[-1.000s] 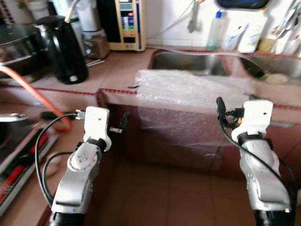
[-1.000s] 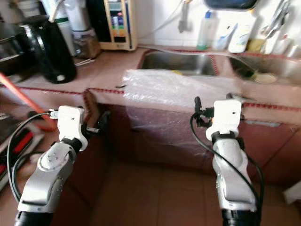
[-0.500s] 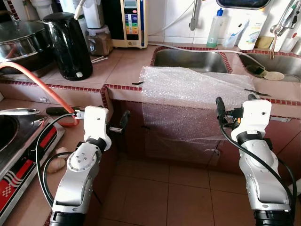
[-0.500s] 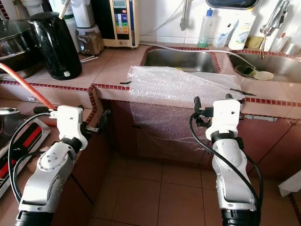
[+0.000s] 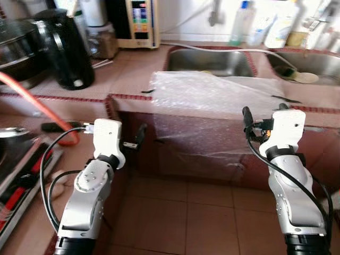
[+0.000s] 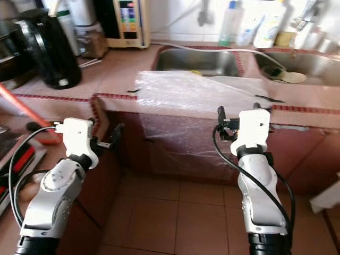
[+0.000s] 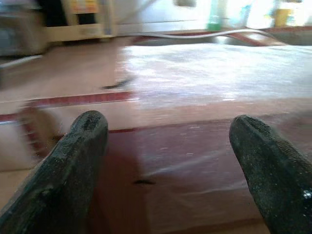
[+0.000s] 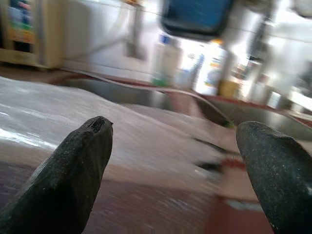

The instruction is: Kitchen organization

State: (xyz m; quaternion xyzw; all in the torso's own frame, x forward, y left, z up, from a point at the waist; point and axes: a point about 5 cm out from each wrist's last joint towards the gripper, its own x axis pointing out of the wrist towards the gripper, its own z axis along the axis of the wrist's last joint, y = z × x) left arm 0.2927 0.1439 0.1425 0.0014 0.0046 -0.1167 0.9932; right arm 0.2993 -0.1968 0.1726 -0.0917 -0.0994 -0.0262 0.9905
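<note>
A clear bubble wrap sheet [image 5: 212,95] lies on the pink tiled counter [image 5: 127,74] in front of the steel sink [image 5: 210,61] and hangs down over the cabinet front. My left gripper [image 7: 168,165] is open and empty, held low in front of the counter, to the left of the hanging sheet. At the sheet's right edge my right gripper [image 8: 173,165] is also open with nothing between its fingers, level with the counter's edge. Neither gripper touches the wrap.
A black kettle [image 5: 64,50], a water purifier [image 5: 139,24] and a pot stand at the back left. Bottles [image 5: 243,21] line the wall behind the sink. A second basin [image 5: 303,64] is at right. An orange hose [image 5: 32,98] and a stove [image 5: 16,170] are at left. Tiled floor [image 5: 202,212] lies below.
The kitchen has shifted and blurred a little in the picture, so my whole body moved. Both arms keep the same pose with open fingers. The bubble wrap lies as before.
</note>
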